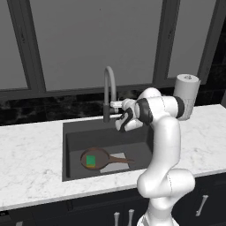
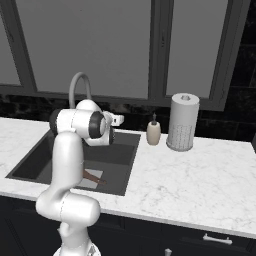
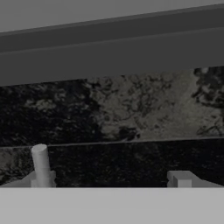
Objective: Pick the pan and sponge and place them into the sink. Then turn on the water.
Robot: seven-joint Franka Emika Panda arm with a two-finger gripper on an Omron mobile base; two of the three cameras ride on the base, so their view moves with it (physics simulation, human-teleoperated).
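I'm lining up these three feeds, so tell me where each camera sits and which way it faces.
Left base view: behind the arm's left, looking forward and down at the sink, pan, sponge and faucet; the arm rises lower right.
Right base view: behind its right, arm lower left, paper towel roll right.
Hand view: on the claw, facing the dark backsplash.
Both base views share sink and faucet.

no readable text, no labels, no brands, no numbers, no signs anywhere
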